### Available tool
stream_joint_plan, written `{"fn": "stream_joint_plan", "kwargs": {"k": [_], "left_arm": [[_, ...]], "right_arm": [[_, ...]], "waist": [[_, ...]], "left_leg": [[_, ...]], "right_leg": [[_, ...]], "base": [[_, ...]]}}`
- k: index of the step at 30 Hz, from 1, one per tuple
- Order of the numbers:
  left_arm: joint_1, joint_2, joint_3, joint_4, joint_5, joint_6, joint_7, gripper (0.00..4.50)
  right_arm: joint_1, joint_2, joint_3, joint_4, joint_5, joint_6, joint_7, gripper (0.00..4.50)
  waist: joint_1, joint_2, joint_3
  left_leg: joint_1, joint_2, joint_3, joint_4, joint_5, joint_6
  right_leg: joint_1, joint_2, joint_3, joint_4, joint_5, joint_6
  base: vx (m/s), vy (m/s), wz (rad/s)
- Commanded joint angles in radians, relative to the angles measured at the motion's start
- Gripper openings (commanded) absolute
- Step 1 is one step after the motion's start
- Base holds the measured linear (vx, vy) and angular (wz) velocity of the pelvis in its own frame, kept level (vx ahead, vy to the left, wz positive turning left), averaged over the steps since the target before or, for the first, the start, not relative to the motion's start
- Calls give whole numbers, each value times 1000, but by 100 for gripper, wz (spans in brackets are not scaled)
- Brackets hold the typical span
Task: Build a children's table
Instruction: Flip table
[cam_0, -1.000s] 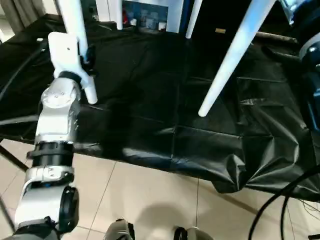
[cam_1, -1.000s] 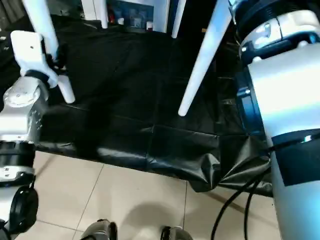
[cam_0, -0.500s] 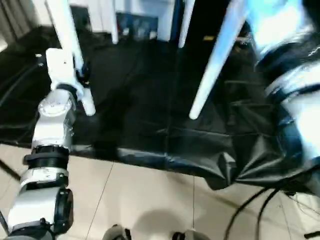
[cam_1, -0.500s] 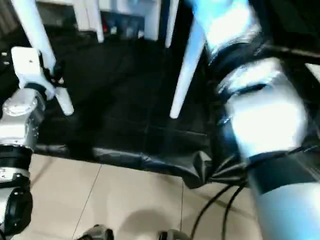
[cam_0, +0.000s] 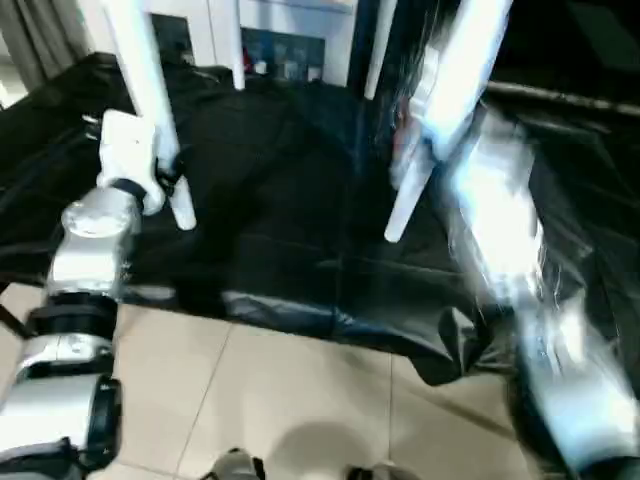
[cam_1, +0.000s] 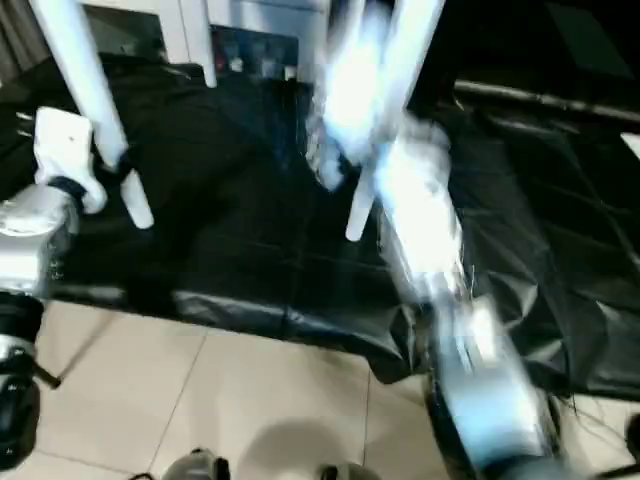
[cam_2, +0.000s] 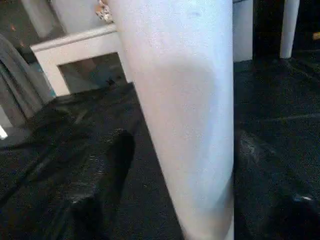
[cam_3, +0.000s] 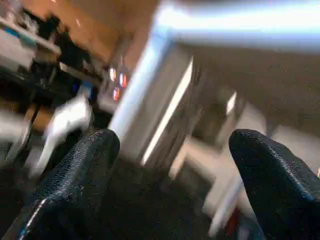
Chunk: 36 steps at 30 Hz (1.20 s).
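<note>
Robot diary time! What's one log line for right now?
left gripper: shut on table leg | right gripper: open, nothing between fingers | second leg: beside right arm | black sheet: under both legs

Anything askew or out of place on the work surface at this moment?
The black sheet is creased, and it bunches and sags over the near edge toward the tiled floor. The left gripper grips one white leg; nothing looks spilled or broken.

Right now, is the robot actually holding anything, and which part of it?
The left gripper holds a white table leg low on its shaft, near the free end. The right gripper is open, holding nothing.
</note>
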Motion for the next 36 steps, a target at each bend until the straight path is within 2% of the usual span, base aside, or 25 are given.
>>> {"fn": "stream_joint_plan", "kwargs": {"k": [1, 2, 3, 6, 8, 9, 11, 13, 14, 15, 17, 19, 20, 21, 23, 24, 25, 27, 28, 30, 32, 33, 34, 35, 36], "left_arm": [[30, 9, 24, -38, -11, 1, -4, 350], [52, 10, 33, -63, -17, 1, -3, 362], [89, 12, 44, -99, -22, -12, 1, 364], [160, -3, 83, -175, -63, 5, 7, 363], [183, -2, 90, -187, -60, -2, 22, 363], [202, 20, 94, -145, -33, -24, 68, 363], [203, 29, 96, -123, -22, -32, 86, 363], [205, 48, 103, -104, 8, -40, 138, 363], [207, 45, 119, -114, -1, -28, 152, 363], [216, 40, 135, -136, -13, -12, 159, 363], [241, 32, 146, -185, -32, 6, 142, 363], [327, -8, 163, -348, -119, 46, 59, 363], [348, -23, 164, -389, -149, 61, 43, 363], [392, -57, 165, -480, -213, 100, 17, 363], [461, -102, 129, -601, -260, 138, 36, 363], [512, -135, 75, -682, -264, 151, 51, 363], [518, -139, 68, -692, -262, 153, 54, 363], [558, -206, 29, -734, -199, 142, 144, 363], [582, -235, 11, -746, -167, 131, 177, 363], [616, -260, -2, -764, -136, 115, 189, 363], [658, -283, -7, -794, -110, 108, 196, 363], [669, -289, -5, -799, -104, 98, 200, 363], [690, -288, -19, -825, -94, 104, 206, 363], [693, -288, -22, -829, -93, 106, 207, 363], [699, -284, -31, -840, -94, 115, 204, 363]], "right_arm": [[40, -28, -7, -87, 26, 73, -13, 391], [90, -43, -11, -127, 29, 108, -18, 391], [159, -70, -17, -193, 25, 154, -27, 391], [258, -101, -37, -295, 50, 230, -61, 391], [289, -109, -46, -325, 59, 255, -76, 391], [343, -119, -60, -389, 63, 312, -101, 391], [362, -122, -64, -414, 61, 335, -109, 391], [392, -131, -63, -459, 52, 380, -127, 391], [401, -134, -63, -471, 54, 394, -132, 391], [411, -136, -64, -485, 57, 412, -139, 391], [426, -139, -68, -495, 58, 428, -147, 391], [463, -143, -82, -522, 62, 488, -184, 391], [470, -142, -85, -529, 63, 506, -194, 391], [486, -137, -97, -540, 65, 564, -233, 391], [502, -102, -134, -523, 70, 673, -330, 391], [511, -61, -172, -503, 74, 708, -403, 391], [513, -56, -176, -500, 76, 712, -412, 391], [519, -19, -213, -458, 33, 691, -491, 391], [517, -9, -221, -436, -4, 680, -528, 391], [513, -12, -214, -424, -44, 669, -549, 391], [510, -21, -197, -417, -83, 645, -566, 391], [508, -25, -189, -413, -98, 636, -569, 391], [504, -33, -171, -405, -113, 632, -558, 391], [503, -34, -168, -403, -115, 632, -555, 391], [501, -35, -165, -401, -114, 632, -549, 391]], "waist": [[4, 44, -105], [4, 38, -104], [4, 45, -100], [2, 38, -100], [2, 40, -98], [0, 38, -94], [1, 40, -88], [-2, 51, -82], [-3, 49, -81], [-4, 55, -81], [-4, 55, -84], [-6, 68, -82], [-7, 70, -80], [-6, 68, -84], [-6, 68, -85], [-8, 68, -85], [-9, 69, -85], [-12, 64, -85], [-13, 63, -83], [-21, 61, -81], [-33, 57, -81], [-42, 67, -80], [-49, 63, -78], [-60, 79, -76], [-69, 82, -71]], "left_leg": [[33, 37, -24, -91, -236, -34], [33, 40, -24, -94, -234, -34], [32, 38, -25, -96, -249, -36], [33, 37, -24, -97, -258, -30], [35, 37, -24, -98, -283, -28], [36, 34, -24, -98, -304, -30], [43, 34, -27, -102, -344, -32], [53, 30, -37, -105, -414, -49], [57, 31, -38, -106, -425, -51], [59, 30, -42, -106, -433, -52], [61, 37, -46, -111, -436, -51], [65, 47, -48, -121, -469, -59], [62, 46, -48, -124, -478, -57], [65, 45, -46, -125, -492, -62], [66, 38, -44, -122, -498, -59], [67, 37, -45, -121, -504, -60], [62, 36, -45, -122, -504, -58], [71, 29, -39, -115, -501, -56], [71, 26, -39, -113, -498, -53], [59, 16, -41, -111, -472, -48], [53, 12, -44, -110, -462, -43], [55, 15, -50, -113, -481, -38], [54, 18, -53, -115, -496, -33], [55, 32, -68, -128, -568, -33], [38, 61, -83, -161, -673, -30]], "right_leg": [[61, -79, 49, -66, -121, -221], [65, -79, 50, -71, -121, -215], [63, -78, 49, -71, -141, -211], [66, -78, 50, -80, -177, -200], [62, -79, 49, -89, -249, -186], [58, -75, 47, -95, -306, -167], [51, -72, 45, -106, -382, -129], [49, -79, 36, -123, -534, -76], [46, -79, 35, -130, -562, -67], [47, -82, 30, -135, -583, -62], [52, -86, 27, -138, -563, -71], [51, -87, 30, -137, -507, -106], [52, -84, 27, -137, -501, -109], [52, -82, 29, -133, -484, -117], [47, -82, 31, -136, -488, -125], [45, -82, 31, -138, -506, -117], [47, -83, 30, -142, -527, -101], [39, -79, 26, -155, -578, -61], [39, -78, 22, -161, -602, -46], [50, -77, 8, -174, -684, 22], [56, -76, -5, -185, -716, 57], [60, -74, -18, -193, -707, 61], [66, -72, -27, -197, -698, 64], [79, -69, -46, -192, -646, 53], [106, -60, -50, -153, -551, 40]], "base": [[0, 0, 0], [0, 0, 0], [0, 0, 0], [0, 0, 0], [0, 0, 0], [0, 0, 0], [0, 0, 0], [0, 0, 0], [0, 0, 0], [0, 0, 0], [0, 0, 0], [0, 0, 0], [0, 0, 0], [0, 0, 0], [0, 0, 0], [0, 0, 0], [0, 0, 0], [0, 0, 0], [0, 0, 0], [0, 0, 0], [0, 0, 0], [0, 0, 0], [0, 0, 0], [0, 0, 0], [0, 0, 0]]}}
